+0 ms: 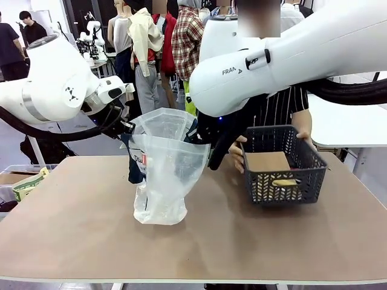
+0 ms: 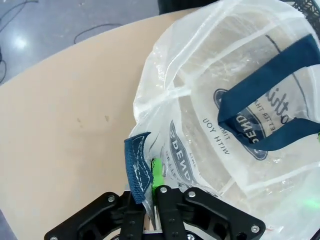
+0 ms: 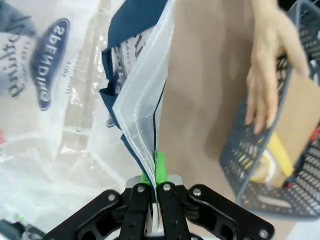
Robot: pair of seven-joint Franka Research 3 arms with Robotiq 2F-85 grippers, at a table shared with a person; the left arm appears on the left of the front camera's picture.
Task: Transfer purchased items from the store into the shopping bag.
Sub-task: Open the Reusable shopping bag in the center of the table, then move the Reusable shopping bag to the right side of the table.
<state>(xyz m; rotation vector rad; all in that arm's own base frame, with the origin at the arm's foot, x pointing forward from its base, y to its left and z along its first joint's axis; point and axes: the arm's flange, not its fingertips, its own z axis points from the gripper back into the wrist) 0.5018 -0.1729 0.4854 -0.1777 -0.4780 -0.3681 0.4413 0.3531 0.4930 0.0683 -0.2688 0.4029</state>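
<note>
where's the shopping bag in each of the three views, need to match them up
Front view: the shopping bag stands left of centre on the table.
Left wrist view: it spreads over the centre and right, with a dark blue strap at the bottom.
Right wrist view: it takes the left half, with its rim edge running down the middle.
Shared landmark: the tan table.

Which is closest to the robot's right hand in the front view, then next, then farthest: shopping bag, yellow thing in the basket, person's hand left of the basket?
1. Shopping bag: rim pinched in the right hand.
2. Person's hand: just right, at the basket's left side.
3. Yellow thing: farther right, inside the basket.
</note>
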